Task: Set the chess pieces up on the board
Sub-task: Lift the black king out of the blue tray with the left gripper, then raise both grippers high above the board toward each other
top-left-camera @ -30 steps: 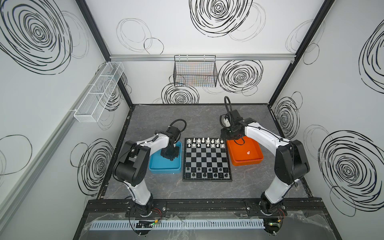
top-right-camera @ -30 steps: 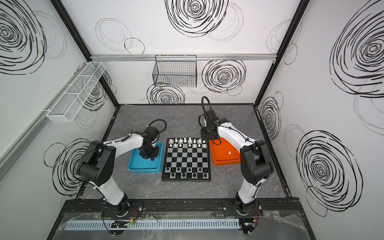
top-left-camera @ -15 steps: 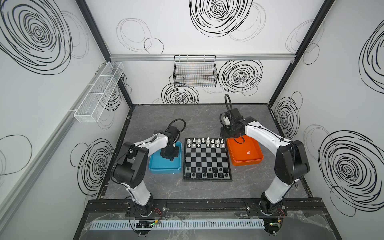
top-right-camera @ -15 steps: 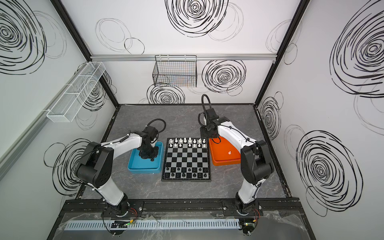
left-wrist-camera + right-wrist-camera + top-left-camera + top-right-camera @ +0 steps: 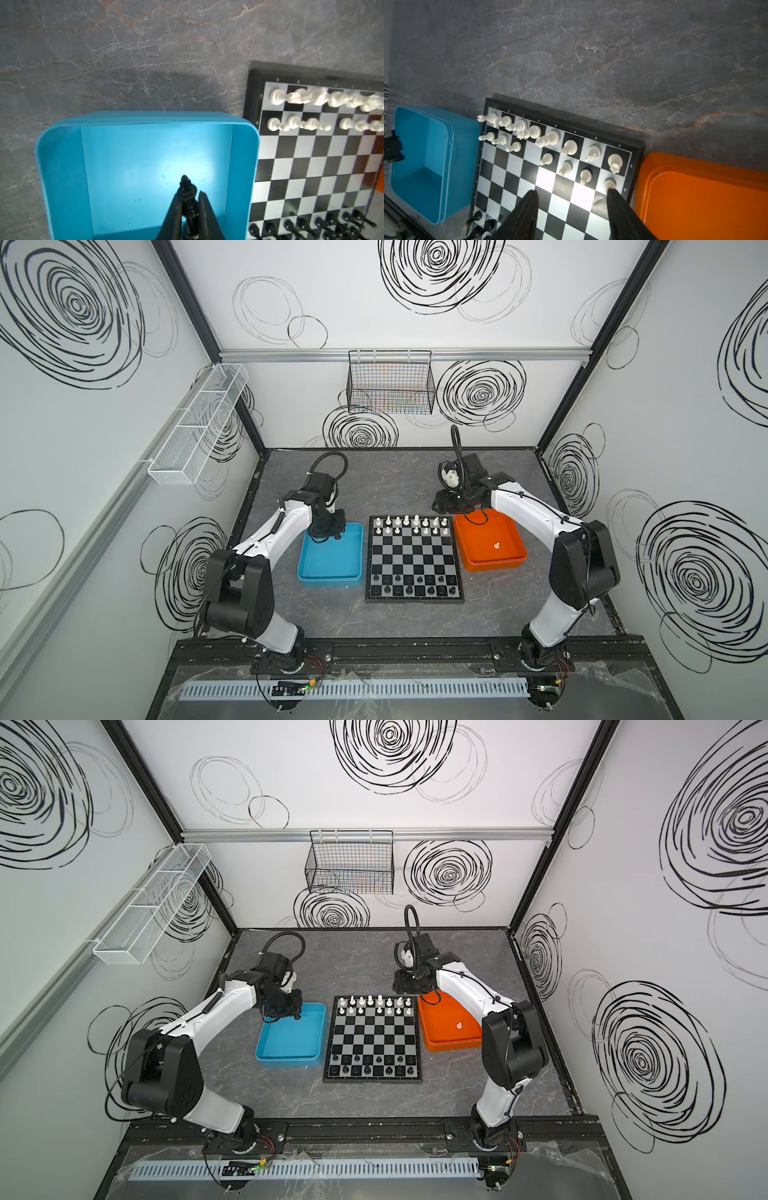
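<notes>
One black piece point(image 5: 188, 199) pinched tight in left jaws, above blue tray point(image 5: 145, 116). Right jaws open above board point(image 5: 413, 556) (white end). Lift straight, set down gently on empty black-side square.

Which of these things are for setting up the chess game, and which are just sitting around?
For the job: the board, the chess pieces on it, the black piece in the left gripper, the white piece in the orange tray, the blue tray.
Just there: black wire basket, white mesh shelf.
</notes>
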### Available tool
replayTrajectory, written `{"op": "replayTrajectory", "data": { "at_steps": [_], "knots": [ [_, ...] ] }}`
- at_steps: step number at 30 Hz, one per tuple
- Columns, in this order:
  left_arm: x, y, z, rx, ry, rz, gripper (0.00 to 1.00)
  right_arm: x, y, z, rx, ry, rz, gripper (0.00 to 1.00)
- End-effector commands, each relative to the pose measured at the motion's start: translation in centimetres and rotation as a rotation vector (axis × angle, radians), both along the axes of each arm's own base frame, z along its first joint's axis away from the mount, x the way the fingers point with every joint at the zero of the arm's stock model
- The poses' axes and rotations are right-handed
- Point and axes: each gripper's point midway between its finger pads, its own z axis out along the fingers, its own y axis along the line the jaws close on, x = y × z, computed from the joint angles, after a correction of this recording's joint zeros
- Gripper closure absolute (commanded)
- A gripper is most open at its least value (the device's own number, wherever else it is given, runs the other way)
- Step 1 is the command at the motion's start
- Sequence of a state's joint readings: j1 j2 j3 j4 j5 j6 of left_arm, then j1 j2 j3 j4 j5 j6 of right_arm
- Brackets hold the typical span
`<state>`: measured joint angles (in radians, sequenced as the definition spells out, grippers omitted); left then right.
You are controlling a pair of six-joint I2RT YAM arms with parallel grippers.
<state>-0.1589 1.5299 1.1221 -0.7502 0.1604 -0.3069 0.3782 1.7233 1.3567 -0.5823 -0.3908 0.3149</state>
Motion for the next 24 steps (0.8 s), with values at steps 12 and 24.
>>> {"op": "replayTrajectory", "data": {
  "at_steps": [12, 24],
  "knots": [
    [5.5, -5.2, 9.6, -0.478, -0.274, 0.198, 0.82, -1.9, 5.2, 6.6, 0.51, -0.034, 0.085, 0.39],
    [6.0, -11.2, 13.0, -0.736, -0.357, 0.174, 0.82, -3.4, 8.2, 9.8, 0.694, -0.033, 0.145, 0.29]
  ]
}}
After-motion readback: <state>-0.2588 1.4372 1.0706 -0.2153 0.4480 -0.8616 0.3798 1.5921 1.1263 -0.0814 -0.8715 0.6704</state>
